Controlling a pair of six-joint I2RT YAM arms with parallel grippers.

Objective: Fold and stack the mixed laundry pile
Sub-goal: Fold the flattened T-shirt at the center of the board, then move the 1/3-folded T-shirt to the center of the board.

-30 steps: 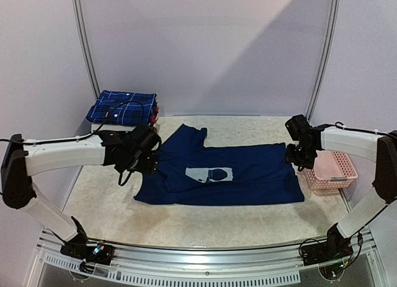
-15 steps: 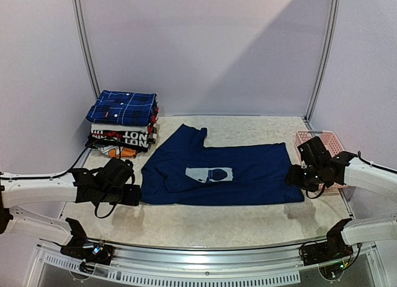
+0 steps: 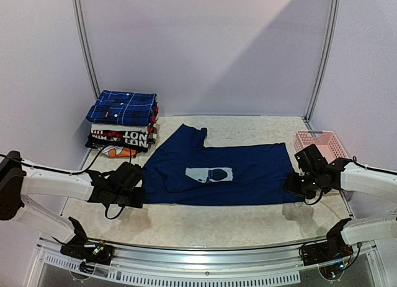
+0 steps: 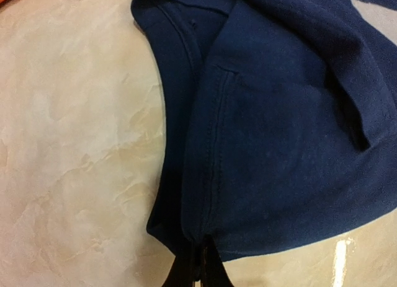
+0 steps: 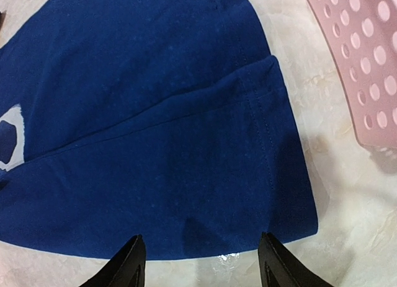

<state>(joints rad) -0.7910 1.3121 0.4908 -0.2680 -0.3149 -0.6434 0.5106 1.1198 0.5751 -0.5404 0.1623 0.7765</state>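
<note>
Two arms flank the navy T-shirt (image 3: 248,175), spread flat on the tabletop (image 3: 205,222) for folding. Left jaws are pressed together at its near collar-end edge, apparently pinching the hem to lift it. Right jaws stand apart over the opposite bottom corner, not yet gripping. Rear left, the folded plaid shirt (image 3: 123,107) tops the stack.

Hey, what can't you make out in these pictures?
Left pincer: left wrist view, bottom edge cuts it off; only shut tips on the navy T-shirt show.
Folded stack lettering: top view, too small, partly under the plaid shirt.
Pink basket: right wrist view, edge crops it.
</note>
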